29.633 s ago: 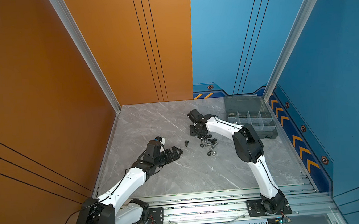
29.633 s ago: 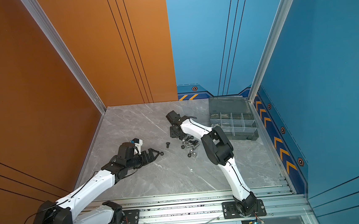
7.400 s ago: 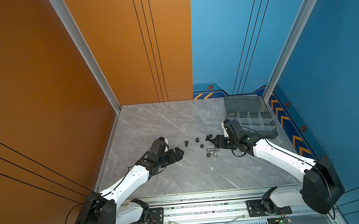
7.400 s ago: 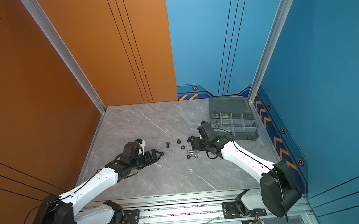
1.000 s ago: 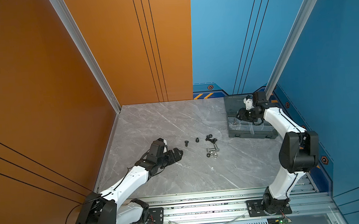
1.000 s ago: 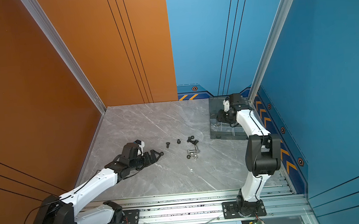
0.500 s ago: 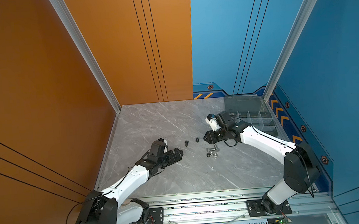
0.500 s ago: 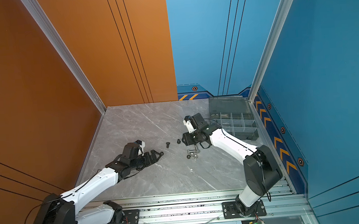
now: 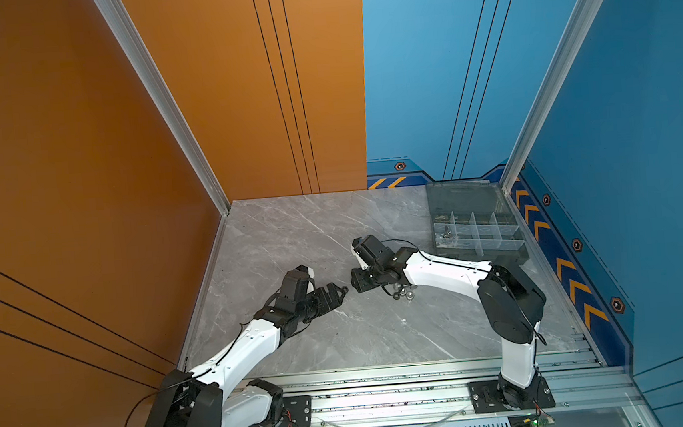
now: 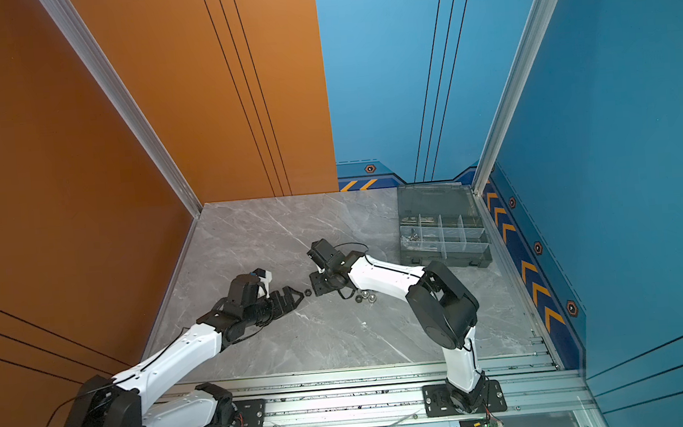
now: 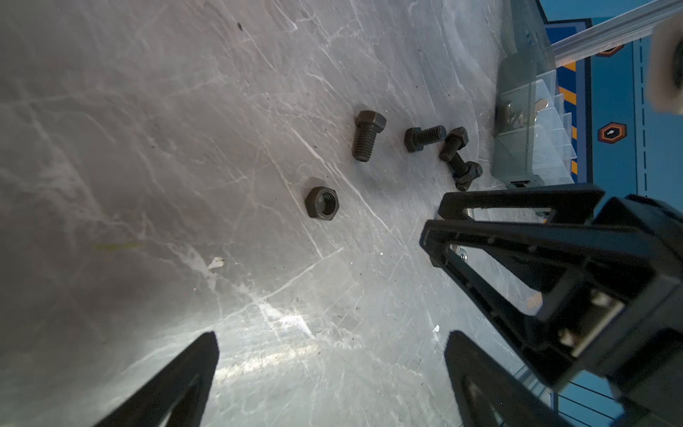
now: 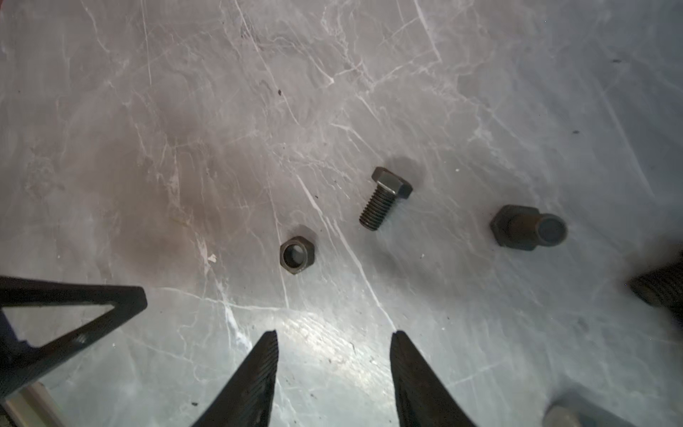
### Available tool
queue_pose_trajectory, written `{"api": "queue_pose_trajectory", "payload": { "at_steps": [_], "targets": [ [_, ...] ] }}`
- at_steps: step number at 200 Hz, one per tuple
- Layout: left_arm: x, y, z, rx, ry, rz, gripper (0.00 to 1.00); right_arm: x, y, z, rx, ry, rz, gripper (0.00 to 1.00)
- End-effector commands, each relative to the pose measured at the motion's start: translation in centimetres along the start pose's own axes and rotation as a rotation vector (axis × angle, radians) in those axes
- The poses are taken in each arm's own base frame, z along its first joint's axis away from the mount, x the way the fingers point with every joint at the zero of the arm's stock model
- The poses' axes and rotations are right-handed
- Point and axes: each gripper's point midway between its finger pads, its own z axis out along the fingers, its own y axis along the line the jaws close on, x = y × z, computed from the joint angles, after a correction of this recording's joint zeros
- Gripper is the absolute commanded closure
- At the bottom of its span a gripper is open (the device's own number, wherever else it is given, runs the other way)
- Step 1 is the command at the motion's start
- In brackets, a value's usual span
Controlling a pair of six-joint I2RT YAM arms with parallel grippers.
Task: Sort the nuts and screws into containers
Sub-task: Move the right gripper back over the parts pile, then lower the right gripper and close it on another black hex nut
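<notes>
A black hex nut (image 11: 321, 203) (image 12: 296, 255) lies on the grey marble table between my two grippers, just ahead of both. Several black screws (image 11: 366, 135) (image 12: 386, 197) lie beyond it toward the organiser box (image 9: 484, 251) (image 10: 447, 258) at the back right, whose compartments are the containers. My left gripper (image 9: 335, 292) (image 11: 332, 336) is open and empty, low over the table. My right gripper (image 10: 316, 285) (image 12: 334, 334) faces it, also open with only bare table between its fingers. Silver nuts (image 9: 404, 295) (image 10: 367, 296) sit partly under the right forearm.
The box's lid is folded back against the rear wall, and one left compartment holds silver parts (image 9: 448, 235). The two grippers' fingertips are close together near the table's middle. Orange and blue walls enclose the table; a metal rail (image 9: 386, 386) runs along the front.
My right gripper swung from over the organiser box leftward and down to the loose parts, ending opposite the left gripper. The left arm has barely moved.
</notes>
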Motion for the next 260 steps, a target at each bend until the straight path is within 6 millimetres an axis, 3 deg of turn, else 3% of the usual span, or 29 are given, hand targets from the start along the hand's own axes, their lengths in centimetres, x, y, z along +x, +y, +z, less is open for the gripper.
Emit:
{"api": "queue_pose_trajectory", "payload": {
  "at_steps": [1, 54, 126, 158, 162, 171, 260],
  "targets": [
    [0.3, 0.8, -0.6, -0.008, 0.017, -0.005, 0.02, -0.3, -0.8, 0.2, 0.093, -0.008, 0.103, 0.48],
    [0.2, 2.0, -1.2, 0.011, 0.013, -0.033, 0.02, -0.2, 0.4, 1.1, 0.159, -0.004, 0.128, 0.46],
    [0.3, 2.4, -0.7, 0.023, 0.032, -0.044, 0.02, 0.1, 0.2, 1.2, 0.195, 0.002, 0.170, 0.44],
    [0.4, 2.8, -0.8, 0.022, 0.028, -0.049, 0.02, 0.5, 0.9, 2.1, 0.182, 0.020, 0.170, 0.43],
    [0.5, 2.9, -0.8, 0.020, 0.030, -0.051, 0.02, 1.2, 0.6, 3.2, 0.195, 0.044, 0.168, 0.43],
    [0.5, 3.0, -0.8, 0.021, 0.029, -0.051, 0.02, 1.4, 0.6, 3.6, 0.202, 0.049, 0.165, 0.43],
    [0.0, 3.5, -1.4, 0.035, 0.018, -0.071, 0.02, 1.1, 1.4, 5.8, 0.200, 0.046, 0.168, 0.44]
  ]
}}
